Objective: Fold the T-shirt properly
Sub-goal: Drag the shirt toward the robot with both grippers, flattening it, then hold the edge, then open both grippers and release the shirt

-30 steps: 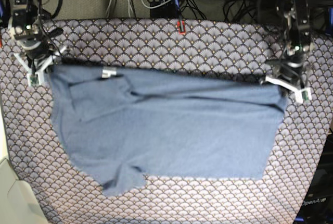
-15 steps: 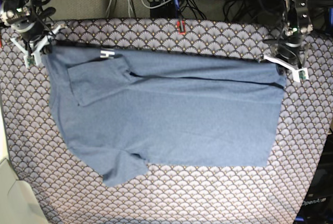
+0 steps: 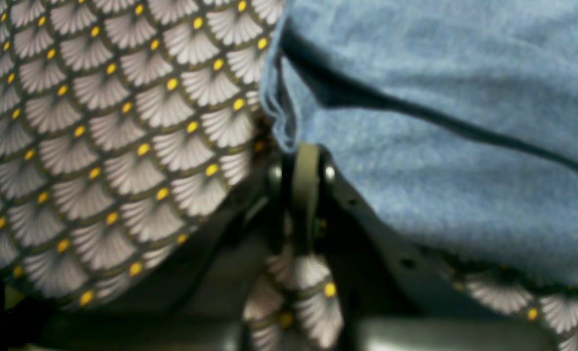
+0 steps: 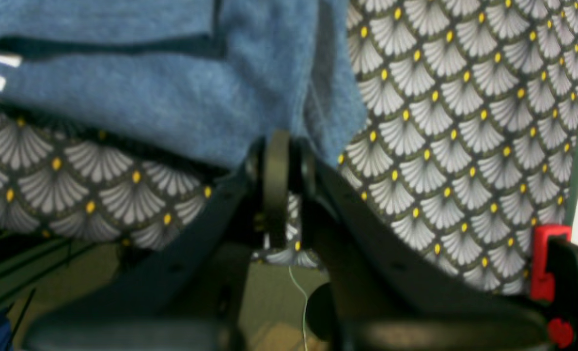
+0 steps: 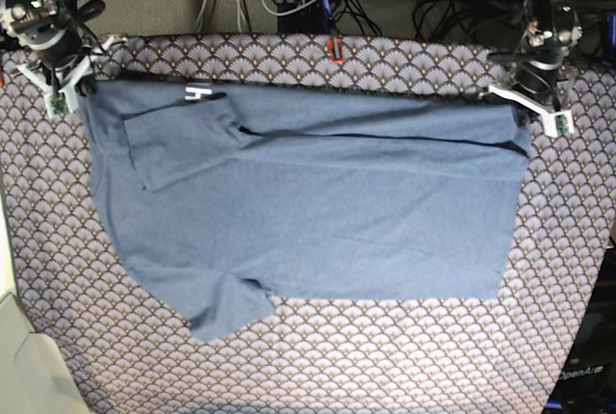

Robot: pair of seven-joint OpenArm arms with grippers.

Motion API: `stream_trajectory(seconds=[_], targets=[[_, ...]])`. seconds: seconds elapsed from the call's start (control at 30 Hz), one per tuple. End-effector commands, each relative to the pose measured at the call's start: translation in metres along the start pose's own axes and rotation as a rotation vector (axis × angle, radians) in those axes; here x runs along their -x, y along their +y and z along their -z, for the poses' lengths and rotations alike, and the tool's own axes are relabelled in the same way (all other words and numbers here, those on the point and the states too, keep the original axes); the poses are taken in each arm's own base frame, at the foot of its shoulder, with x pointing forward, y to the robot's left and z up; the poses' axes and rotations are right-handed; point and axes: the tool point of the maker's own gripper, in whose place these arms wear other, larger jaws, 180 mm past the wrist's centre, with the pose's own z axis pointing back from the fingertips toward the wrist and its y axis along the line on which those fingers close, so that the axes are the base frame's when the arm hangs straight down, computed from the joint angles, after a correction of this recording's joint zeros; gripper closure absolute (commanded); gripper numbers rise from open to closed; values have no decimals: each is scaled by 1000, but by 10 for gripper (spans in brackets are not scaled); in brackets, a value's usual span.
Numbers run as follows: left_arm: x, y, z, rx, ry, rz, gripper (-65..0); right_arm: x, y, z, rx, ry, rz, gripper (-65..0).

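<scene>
Spanning the cover (image 5: 318, 356) from side to side, the shirt (image 5: 318, 212) lies mostly flat, with its far edge raised at two corners and drawn into a nearly straight line along the cover's far side. The left gripper (image 5: 527, 106), at the shirt's far corner on the base view's right, has its jaws closed on the fabric; the left wrist view shows a bunched hem (image 3: 281, 112) entering between the closed jaws. The right gripper (image 5: 60, 82), at the opposite far corner, is likewise clamped on the shirt, and the right wrist view shows cloth hanging from the jaw tips above the cover. Holding both corners at once keeps the far edge taut, which appears intended to let the cloth be carried as a straight line rather than sagging in the middle. A dark crease (image 5: 385, 138) runs across the shirt just below the far edge, indicating a doubled layer there. One sleeve (image 5: 183, 140) lies folded inward near the right gripper; a second sleeve (image 5: 226, 313) projects from the shirt's near edge. White lettering (image 5: 197, 94) shows at the far edge near the right gripper. The fold is judged to be at an early stage, since most of the shirt is spread out in a single broad panel.
</scene>
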Motion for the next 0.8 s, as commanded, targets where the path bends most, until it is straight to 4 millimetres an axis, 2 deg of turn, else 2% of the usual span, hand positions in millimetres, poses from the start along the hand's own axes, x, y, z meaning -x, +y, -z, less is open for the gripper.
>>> stream_trajectory(seconds=[0.0, 0.13, 0.4, 0.57, 0.77], targets=[[-13, 15, -4, -38, -44, 13, -5, -4, -5, -4, 11, -15, -15, 0], [-12, 21, -5, -50, -40, 13, -5, -2, -5, -5, 10, -11, -17, 0], [8, 26, -13, -58, 6, 25, -5, 5, -4, -7, 8, 8, -22, 0], [10, 26, -14, -57, 11, 26, -5, 7, -14, -11, 36, 11, -14, 0], [13, 27, -16, -58, 18, 29, -5, 19, -13, -14, 32, 40, -12, 0]])
